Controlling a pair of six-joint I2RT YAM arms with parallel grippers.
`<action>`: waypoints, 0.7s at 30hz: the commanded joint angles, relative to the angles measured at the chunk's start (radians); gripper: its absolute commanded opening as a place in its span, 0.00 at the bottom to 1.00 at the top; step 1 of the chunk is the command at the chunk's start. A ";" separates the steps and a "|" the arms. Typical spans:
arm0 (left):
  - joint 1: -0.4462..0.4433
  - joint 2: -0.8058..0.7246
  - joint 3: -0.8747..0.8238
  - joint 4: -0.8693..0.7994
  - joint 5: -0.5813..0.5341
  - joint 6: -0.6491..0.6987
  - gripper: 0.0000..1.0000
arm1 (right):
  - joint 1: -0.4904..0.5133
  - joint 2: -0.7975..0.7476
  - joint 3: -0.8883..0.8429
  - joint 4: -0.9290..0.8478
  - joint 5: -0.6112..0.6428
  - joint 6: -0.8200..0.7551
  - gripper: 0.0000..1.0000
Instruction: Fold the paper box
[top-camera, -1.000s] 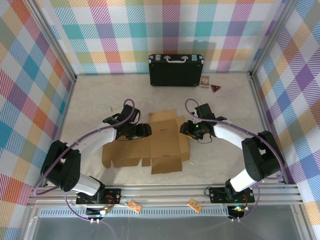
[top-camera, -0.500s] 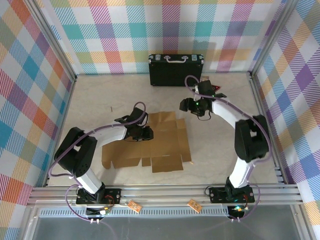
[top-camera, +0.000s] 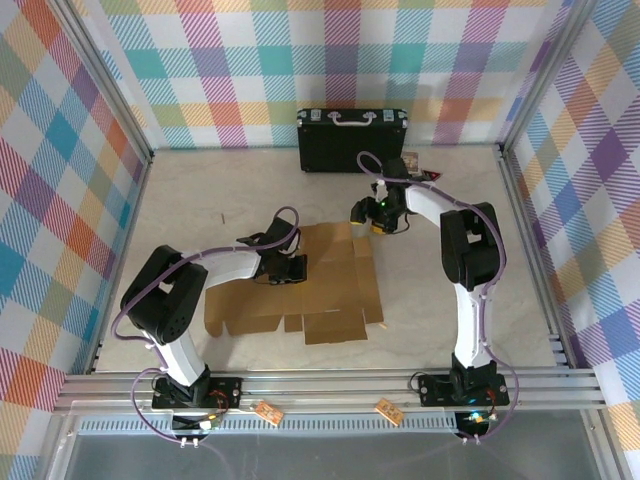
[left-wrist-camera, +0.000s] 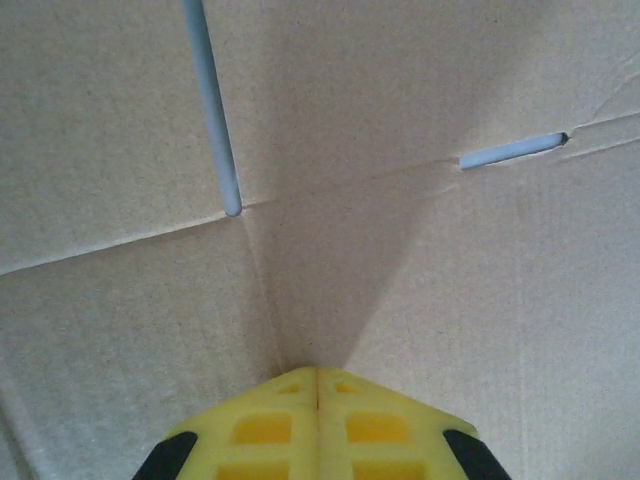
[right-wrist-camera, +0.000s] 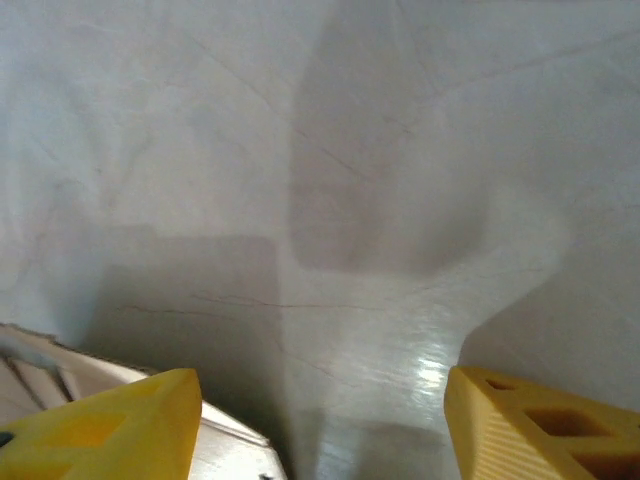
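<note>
Mid-worktop (top-camera: 200, 200), box (top-camera: 335, 290) lies flat, unfolded; left gripper (left-wrist-camera: 317, 390), jaws together, presses near a crease, likely pinning it; right gripper (right-wrist-camera: 320, 385), jaws apart, hovers off its far corner.

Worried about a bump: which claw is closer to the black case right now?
Right. The right claw is just on the near side of the black case; the left claw, shut, sits farther off on the paper box.
</note>
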 joint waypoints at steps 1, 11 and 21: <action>-0.006 0.037 -0.020 -0.029 -0.037 0.017 0.00 | 0.011 0.013 -0.001 -0.046 -0.085 -0.013 0.64; -0.005 0.082 -0.005 -0.090 -0.101 -0.003 0.00 | 0.050 -0.042 -0.002 -0.081 -0.170 -0.032 0.57; -0.004 0.091 -0.002 -0.108 -0.126 -0.011 0.00 | 0.082 -0.222 -0.179 -0.080 -0.175 -0.072 0.55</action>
